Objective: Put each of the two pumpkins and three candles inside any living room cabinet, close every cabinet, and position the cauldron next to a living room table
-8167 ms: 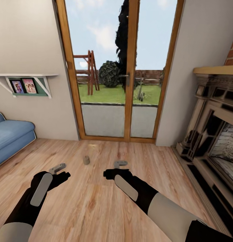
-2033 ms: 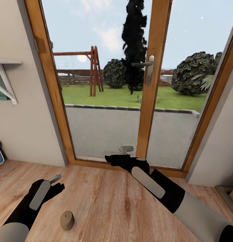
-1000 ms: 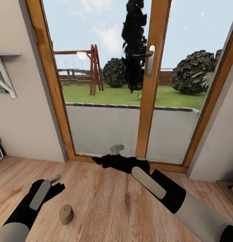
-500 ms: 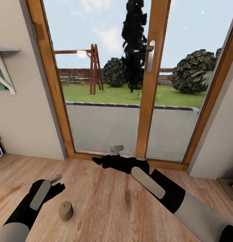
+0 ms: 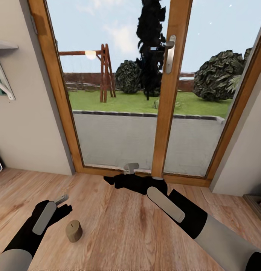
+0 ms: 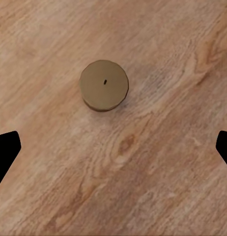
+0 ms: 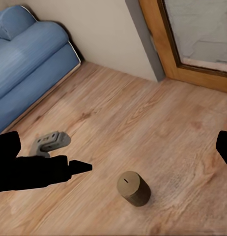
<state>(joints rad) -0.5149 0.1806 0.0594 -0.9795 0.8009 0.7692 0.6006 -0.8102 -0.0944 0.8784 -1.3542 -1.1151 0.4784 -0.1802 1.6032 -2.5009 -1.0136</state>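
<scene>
Honestly, that left gripper (image 5: pixel 61 199) is hovering wide open beside the candle (image 5: pixel 74 230), not over it; descending now risks toppling it rolling.

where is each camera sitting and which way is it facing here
Head view: on the robot's head, looking forward and down at the glass door and wood floor; both arms show, left gripper and right gripper.
Left wrist view: near the left gripper, looking straight down on the candle; dark fingertips at the edges.
Right wrist view: near the right gripper, facing the blue sofa; the left arm shows.
Shared: all three see the candle standing on the floor.
</scene>
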